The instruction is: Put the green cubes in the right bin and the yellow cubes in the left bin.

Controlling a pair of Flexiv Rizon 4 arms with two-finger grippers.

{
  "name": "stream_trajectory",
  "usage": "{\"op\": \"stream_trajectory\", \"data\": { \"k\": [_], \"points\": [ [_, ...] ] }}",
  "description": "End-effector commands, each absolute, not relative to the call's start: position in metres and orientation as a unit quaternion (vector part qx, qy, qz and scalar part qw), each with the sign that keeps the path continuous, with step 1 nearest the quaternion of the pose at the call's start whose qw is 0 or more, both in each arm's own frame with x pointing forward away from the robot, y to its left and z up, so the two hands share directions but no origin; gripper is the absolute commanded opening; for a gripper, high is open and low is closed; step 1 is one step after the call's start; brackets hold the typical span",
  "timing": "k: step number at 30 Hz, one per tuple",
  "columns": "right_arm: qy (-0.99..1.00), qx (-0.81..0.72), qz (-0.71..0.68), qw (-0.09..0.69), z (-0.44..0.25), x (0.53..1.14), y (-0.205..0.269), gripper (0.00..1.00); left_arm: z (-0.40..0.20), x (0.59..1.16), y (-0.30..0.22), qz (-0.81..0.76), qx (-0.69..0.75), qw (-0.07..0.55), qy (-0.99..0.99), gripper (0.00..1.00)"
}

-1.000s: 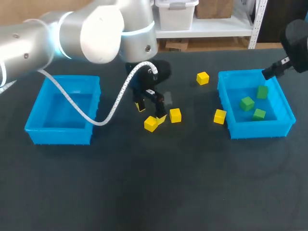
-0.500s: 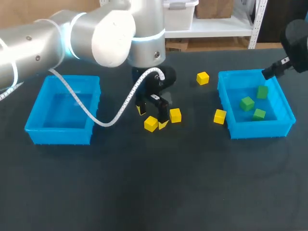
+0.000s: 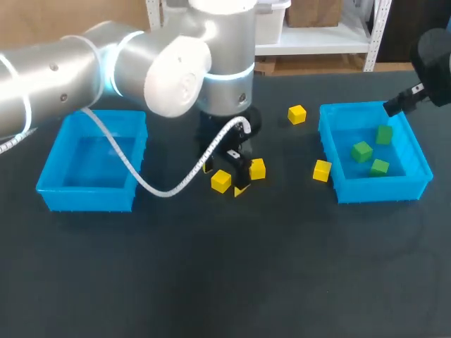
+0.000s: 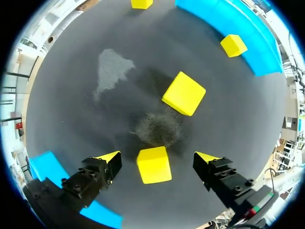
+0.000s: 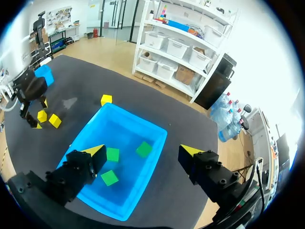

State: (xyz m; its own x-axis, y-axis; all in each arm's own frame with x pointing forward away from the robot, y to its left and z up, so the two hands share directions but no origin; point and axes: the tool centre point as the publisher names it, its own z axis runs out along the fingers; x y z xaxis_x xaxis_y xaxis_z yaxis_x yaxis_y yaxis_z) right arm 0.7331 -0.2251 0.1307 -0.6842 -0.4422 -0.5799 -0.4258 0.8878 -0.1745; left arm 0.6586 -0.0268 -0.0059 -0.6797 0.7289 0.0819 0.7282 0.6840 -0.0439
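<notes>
Lower than before, left fingers wide astride one yellow cube.

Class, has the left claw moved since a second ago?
Yes: the left claw has dropped to straddle the yellow cube nearest the left bin.

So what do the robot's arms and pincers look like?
The left arm is fat, round and silvery, with a white cap and glowing blue rings. A white cable loops to the black left pincer, which has two yellow tips. The right pincer looks the same. Only a black bit of the right arm shows.
</notes>
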Motion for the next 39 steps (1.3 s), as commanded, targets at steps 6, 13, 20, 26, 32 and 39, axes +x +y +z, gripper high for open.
{"op": "stream_trajectory", "data": {
  "k": [6,13,20,26,32,39],
  "points": [
    [0.916,-0.234,-0.015,0.324,0.129,0.731,-0.225,1.0,-0.018,0.644,-0.017,0.003,-0.384,0.024,-0.923,0.0],
    [0.916,-0.234,-0.015,0.324,0.129,0.731,-0.225,1.0,-0.023,0.641,-0.014,0.015,-0.362,0.019,-0.932,0.0],
    [0.916,-0.234,-0.015,0.324,0.129,0.731,-0.225,1.0,-0.022,0.643,-0.013,0.018,-0.351,0.013,-0.936,0.0],
    [0.916,-0.234,-0.015,0.324,0.129,0.731,-0.225,1.0,0.002,0.661,-0.011,0.035,-0.326,-0.02,-0.945,0.0],
    [0.916,-0.234,-0.015,0.324,0.129,0.731,-0.225,1.0,0.046,0.691,0.004,0.053,-0.283,-0.078,-0.954,0.0],
    [0.916,-0.234,-0.015,0.324,0.129,0.731,-0.225,1.0,0.091,0.713,0.045,0.044,-0.23,-0.132,-0.963,0.0]
  ]
}}
